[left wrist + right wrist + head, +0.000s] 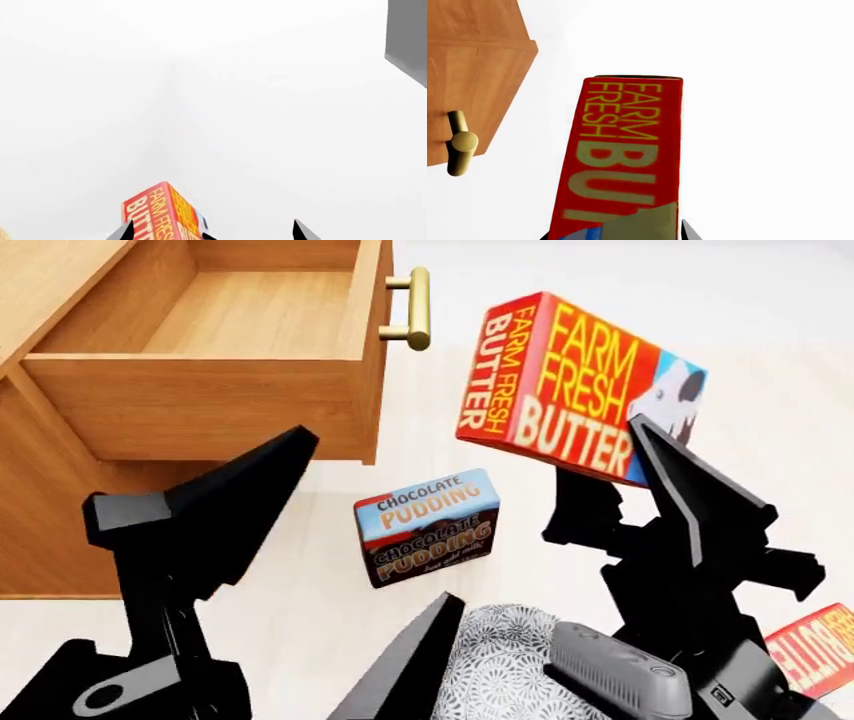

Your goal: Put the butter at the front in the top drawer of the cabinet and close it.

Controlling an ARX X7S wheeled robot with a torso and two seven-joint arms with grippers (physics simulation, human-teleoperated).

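Right gripper [627, 475] pinches the butter box [574, 390] by its near lower end and holds it up in the air, tilted, to the right of the open drawer and clear of it. Left gripper [360, 550] hangs lower and nearer, its black fingers spread wide with nothing between them.

Largest thing in sight is the cabinet [40, 530], light-brown wood grain, filling the far left of the head view and cut off by the picture's top and left edges. Its top drawer [200, 405] stands pulled out, its inside bare wood, with a brass bar handle [416, 308] on the front, just left of the raised box. The lower drawer cannot be seen.

On the butter box, yellow letters on red read "FARM FRESH BUTTER" on two faces, with a blue and white patch at the held end. The right wrist view shows only "FARM FRESH BU" before the gripper cuts it off.

Below, on the white floor, lies a smaller box [427, 525] marked "CHOCOLATE PUDDING". A patterned grey bowl [514, 650] is mostly hidden behind the arms. At the near right edge a second red box [814, 640] is cut off, its lettering reading "BUTTER"
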